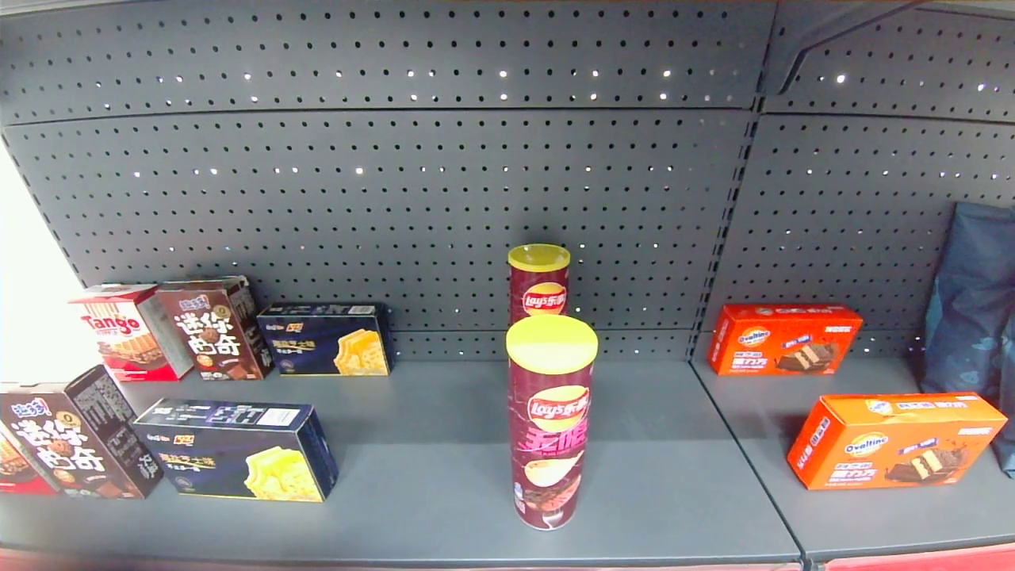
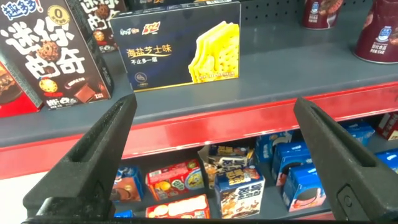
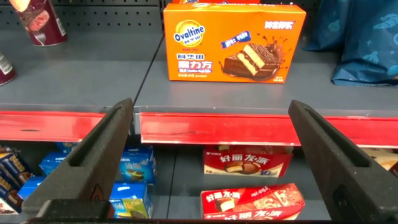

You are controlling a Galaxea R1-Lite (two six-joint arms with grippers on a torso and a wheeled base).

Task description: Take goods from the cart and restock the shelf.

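We face a grey shelf (image 1: 428, 484). Two chip cans stand upright at its middle, the front can (image 1: 550, 420) in front of the back can (image 1: 539, 284). Our left fingers (image 2: 93, 155) are spread wide and empty, facing a dark blue box (image 2: 177, 46); our right fingers (image 3: 93, 155) are spread and empty too, facing an orange box (image 3: 233, 43).

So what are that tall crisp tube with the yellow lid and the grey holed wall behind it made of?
Tube: probably cardboard under a glossy printed wrap, slightly shiny.
Its lid: looks like matte yellow plastic, smooth and flat.
Back wall: likely painted sheet metal, matte grey, punched with even rows of holes that let light through.
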